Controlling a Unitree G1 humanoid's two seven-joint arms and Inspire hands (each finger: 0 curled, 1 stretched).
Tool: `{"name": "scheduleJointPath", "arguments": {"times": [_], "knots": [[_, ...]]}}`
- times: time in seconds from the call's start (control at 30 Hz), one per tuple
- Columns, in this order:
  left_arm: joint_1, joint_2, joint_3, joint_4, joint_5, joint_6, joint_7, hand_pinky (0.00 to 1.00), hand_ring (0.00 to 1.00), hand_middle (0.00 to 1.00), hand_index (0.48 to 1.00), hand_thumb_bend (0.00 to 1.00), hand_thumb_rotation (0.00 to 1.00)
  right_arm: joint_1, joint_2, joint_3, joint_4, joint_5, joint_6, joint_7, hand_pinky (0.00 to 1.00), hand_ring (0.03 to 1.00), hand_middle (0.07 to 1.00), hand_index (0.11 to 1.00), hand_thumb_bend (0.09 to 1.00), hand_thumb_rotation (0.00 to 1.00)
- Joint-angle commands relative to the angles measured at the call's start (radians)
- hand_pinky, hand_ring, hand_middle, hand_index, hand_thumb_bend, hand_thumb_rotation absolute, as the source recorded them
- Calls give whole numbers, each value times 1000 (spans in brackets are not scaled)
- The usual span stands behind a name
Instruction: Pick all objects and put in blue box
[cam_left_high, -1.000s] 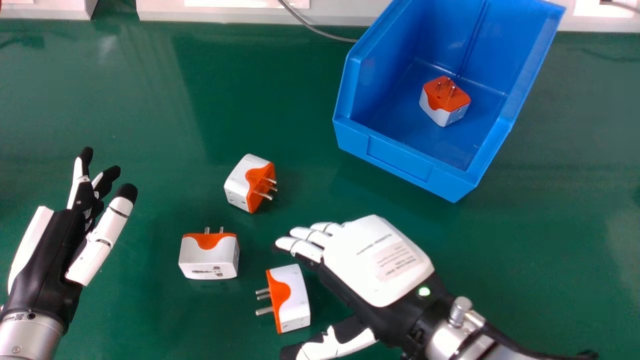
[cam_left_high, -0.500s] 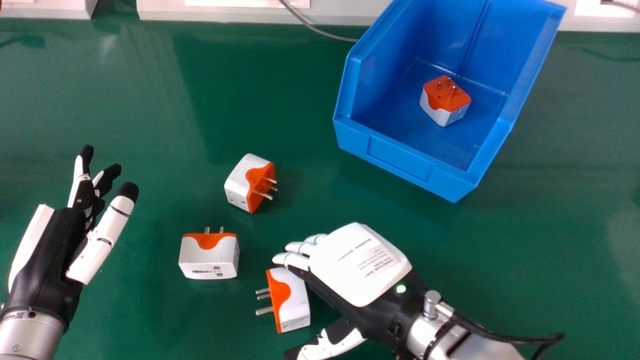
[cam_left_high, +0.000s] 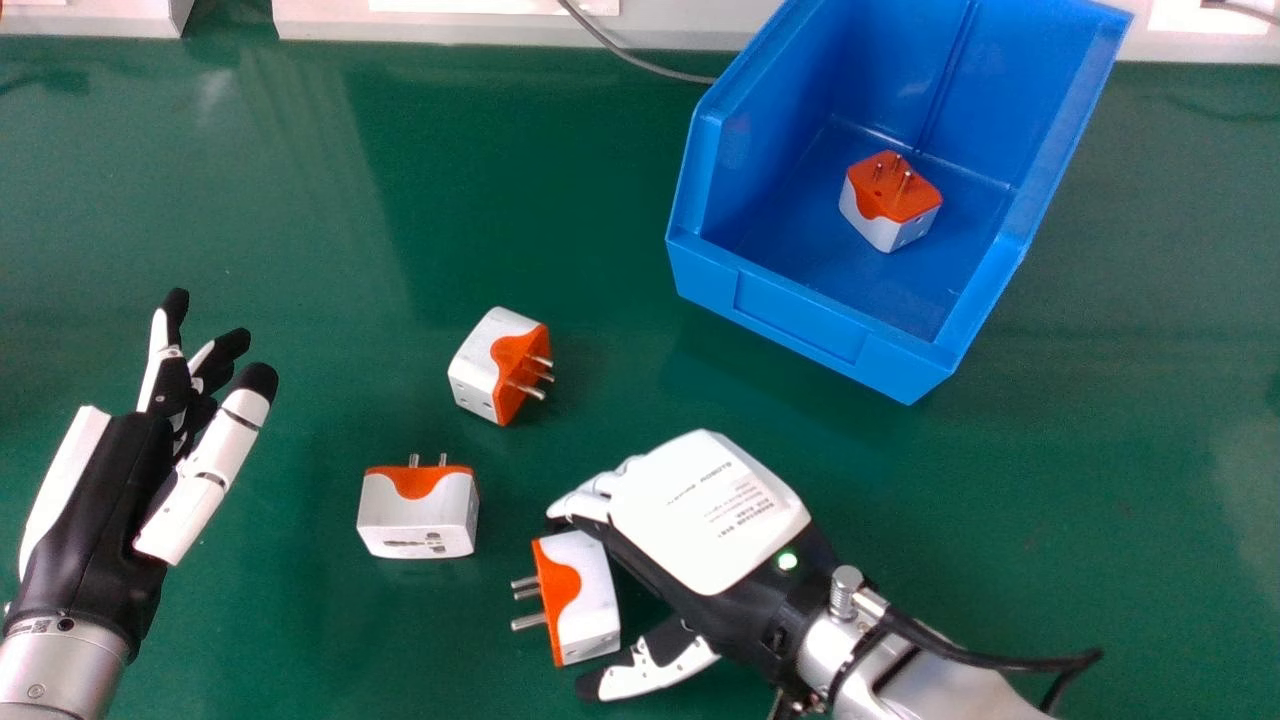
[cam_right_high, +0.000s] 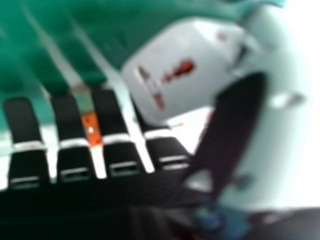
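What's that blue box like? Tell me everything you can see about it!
The blue box looks like shiny, hard plastic. Its top is open, its front wall is low with a rectangle on it, and its side walls rise toward the back. It sits upright, turned a bit, on the green table. Inside, on its floor, is one orange and white plug with its prongs up. No hand touches the box.

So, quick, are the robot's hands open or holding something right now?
Left hand: open, holding nothing.
Right hand: open around an orange-and-white plug adapter, apparently not gripping; contact can't be told.
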Motion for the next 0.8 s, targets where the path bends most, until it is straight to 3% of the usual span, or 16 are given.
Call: {"name": "scheduleJointPath", "arguments": {"times": [0.0, 0.13, 0.3, 0.5, 0.77], "knots": [[-10, 12, 8, -8, -12, -19, -7, 991, 974, 961, 934, 407, 833, -23, 11, -7, 30, 16, -8, -39, 275, 320, 379, 486, 499, 173], [-11, 12, 11, -8, -14, -18, -14, 997, 977, 962, 936, 413, 836, -34, 23, -23, 57, 92, -21, -15, 155, 218, 296, 474, 488, 150], [-10, 15, 11, -12, 2, -14, -6, 995, 971, 957, 932, 423, 832, -40, 22, -29, 56, 143, -22, 33, 161, 226, 309, 474, 480, 151], [-9, 20, 12, -8, -3, -19, -13, 1000, 978, 962, 936, 432, 826, -29, 28, -34, 43, 161, 1, 45, 151, 212, 289, 473, 483, 148], [-7, 19, 13, -8, -4, -23, -9, 993, 972, 959, 931, 407, 827, 20, 20, -56, -70, 167, 44, 59, 131, 191, 271, 472, 486, 146]]}}
